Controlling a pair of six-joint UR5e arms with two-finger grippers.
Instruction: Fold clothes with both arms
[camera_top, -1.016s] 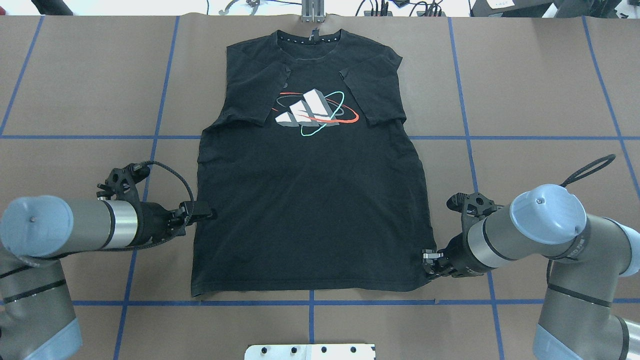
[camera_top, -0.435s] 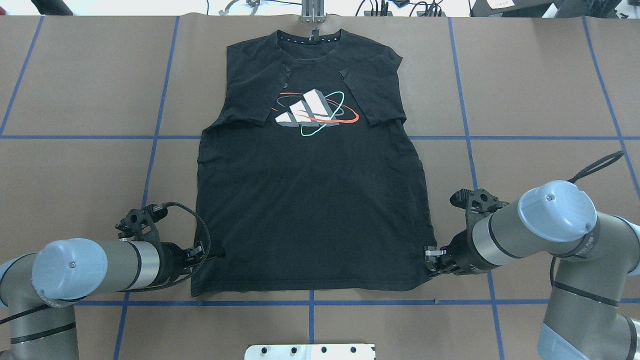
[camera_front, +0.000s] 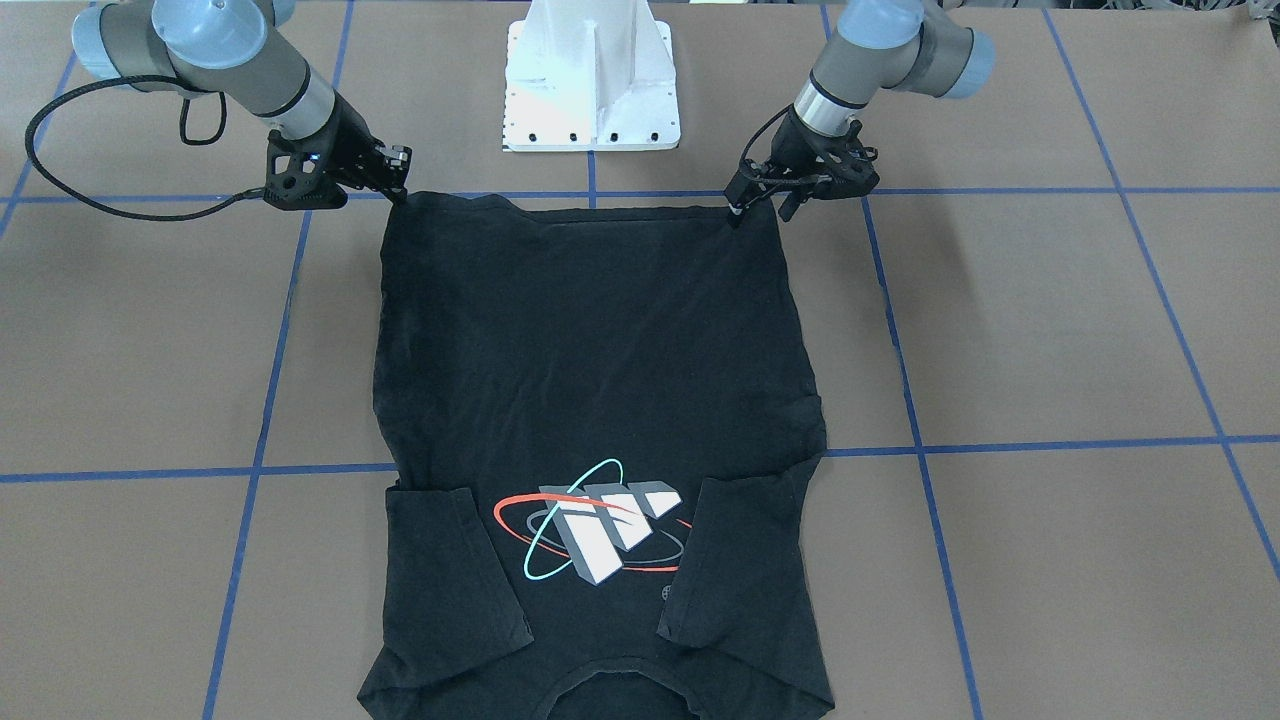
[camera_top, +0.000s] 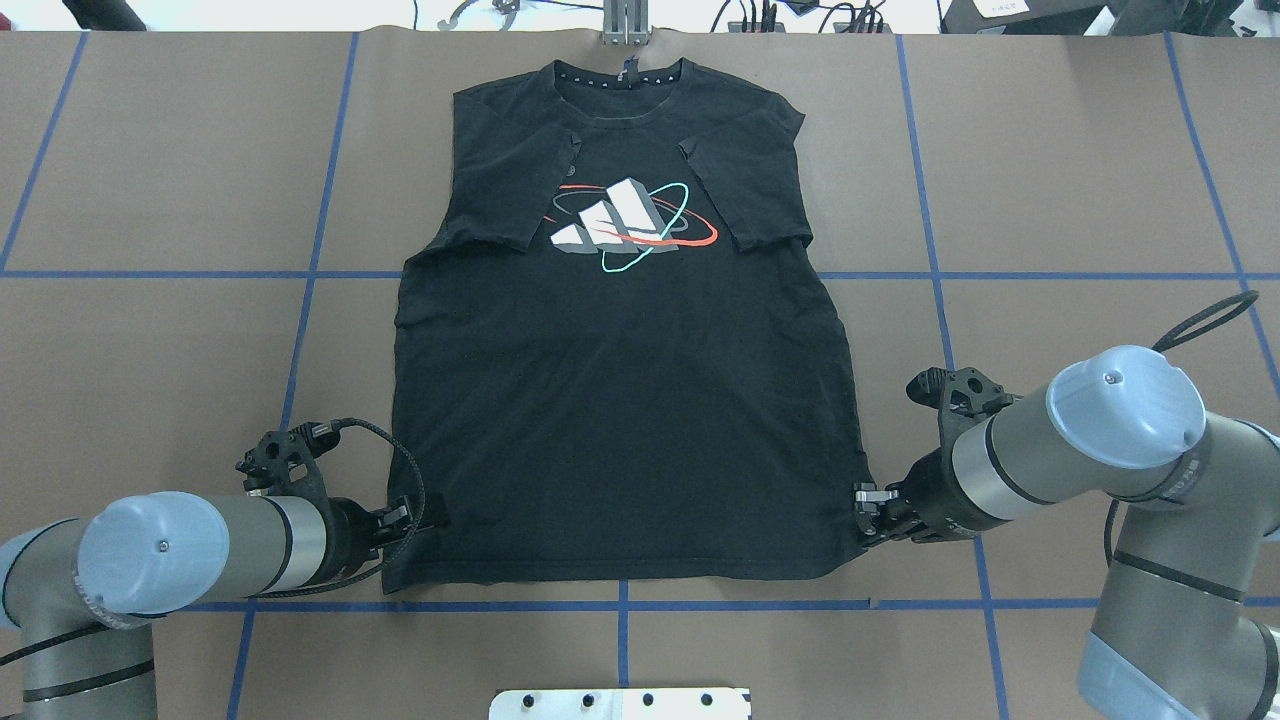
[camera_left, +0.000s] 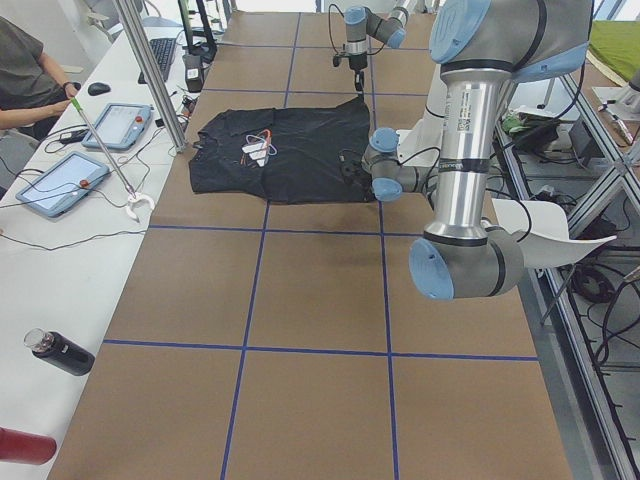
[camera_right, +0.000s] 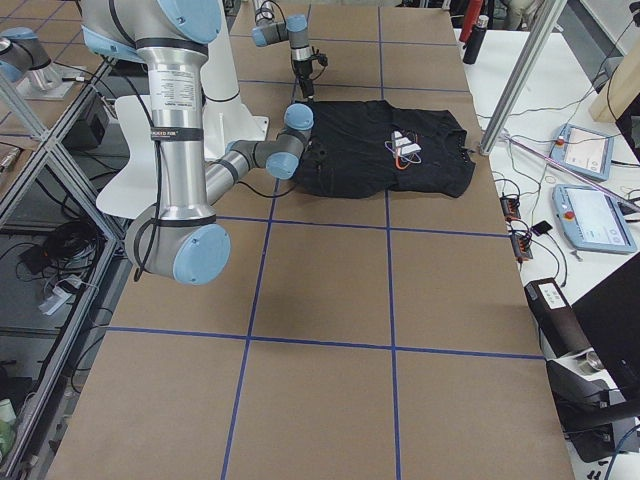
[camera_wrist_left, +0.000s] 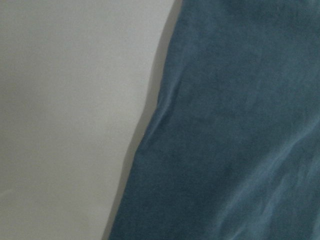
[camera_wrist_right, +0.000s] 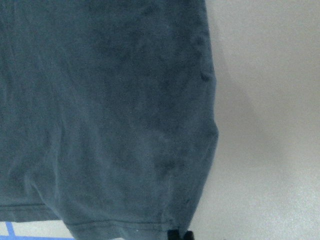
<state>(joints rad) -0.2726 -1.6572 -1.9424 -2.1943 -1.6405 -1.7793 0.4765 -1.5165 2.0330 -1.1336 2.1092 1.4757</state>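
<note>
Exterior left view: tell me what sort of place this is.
Probably a robotics lab or test cell. A left arm and a right arm stand at a table gridded with blue tape, a T-shirt laid out on it; alongside runs a white bench with a tablet and a keyboard.

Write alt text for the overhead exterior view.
A black T-shirt lies flat on a brown table with blue grid lines, logo up, sleeves folded inward. The left tool and right tool sit at its two near hem corners.
</note>
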